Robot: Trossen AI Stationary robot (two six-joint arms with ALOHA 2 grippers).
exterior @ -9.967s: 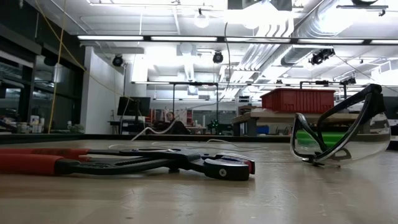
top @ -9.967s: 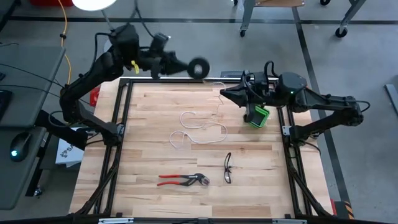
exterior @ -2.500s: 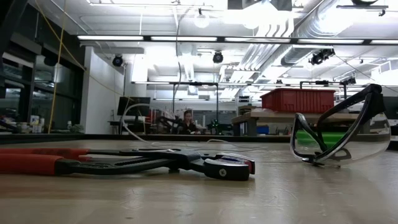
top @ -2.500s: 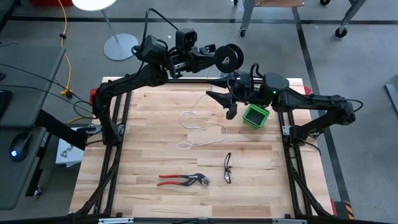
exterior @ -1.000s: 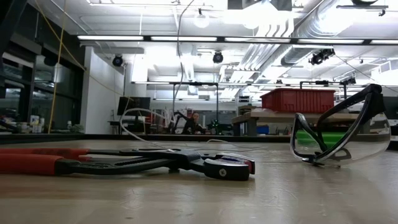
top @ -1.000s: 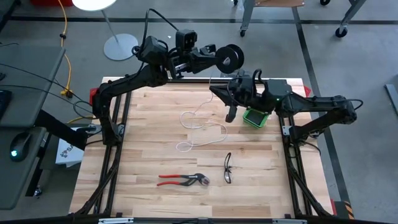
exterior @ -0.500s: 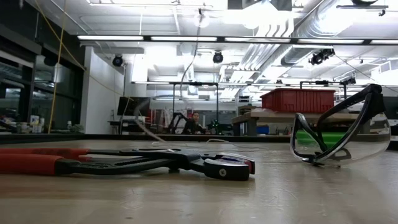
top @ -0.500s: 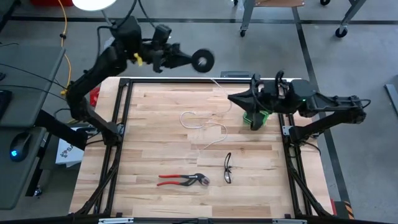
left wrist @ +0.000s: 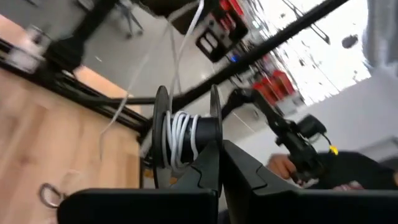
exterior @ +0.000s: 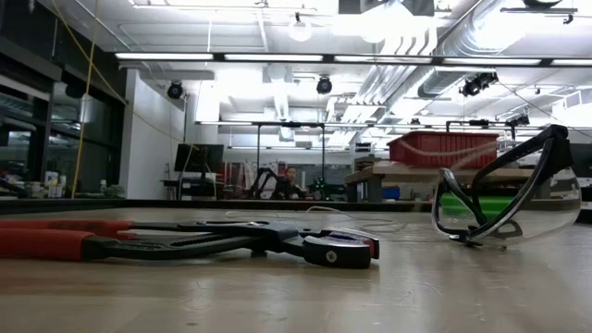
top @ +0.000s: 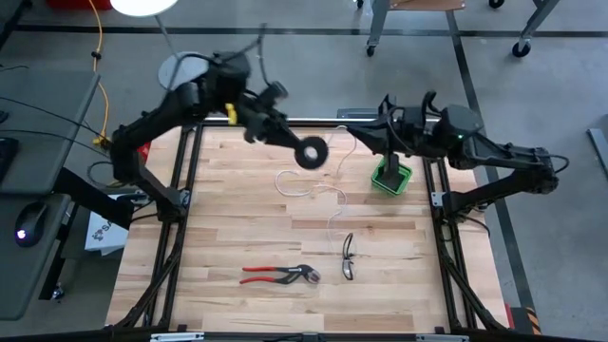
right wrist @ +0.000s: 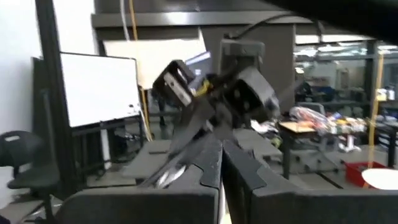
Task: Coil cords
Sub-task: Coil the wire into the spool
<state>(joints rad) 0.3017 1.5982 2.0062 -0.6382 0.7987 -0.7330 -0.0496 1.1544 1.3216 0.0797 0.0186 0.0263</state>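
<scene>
My left gripper (top: 296,144) is shut on a small black spool (top: 309,152), held in the air over the table's far middle. The spool carries several turns of white cord (left wrist: 182,138). From the spool the cord (top: 340,133) rises to my right gripper (top: 364,135), which is shut on it near the far right. The rest of the cord (top: 306,187) lies in loose loops on the wooden table, and its tail (top: 332,226) ends near the safety glasses. My left gripper pinches one flange of the spool (left wrist: 214,121) between its two fingers, at the flange's rim. The spool is lifted clear of the table, and the wound turns show beside the fingers. My right gripper is shut on the cord (top: 353,131) at its fingertips, coming level from the table's right. Its own fingers hide the place of contact. The cord hangs slack from there down to the table.
A green box (top: 391,177) stands under my right arm at the far right. Red-handled pliers (top: 277,275) and clear safety glasses (top: 348,256) lie toward the near edge, and both also show in the low view (exterior: 185,242) (exterior: 509,199). A black frame (top: 180,204) borders the table.
My left gripper has swung the spool from beyond the far edge toward the left, then toward the near edge and down over the table. My right gripper has gone toward the right edge. The cord's loops on the table have shortened, and the tail has slid toward the glasses.
</scene>
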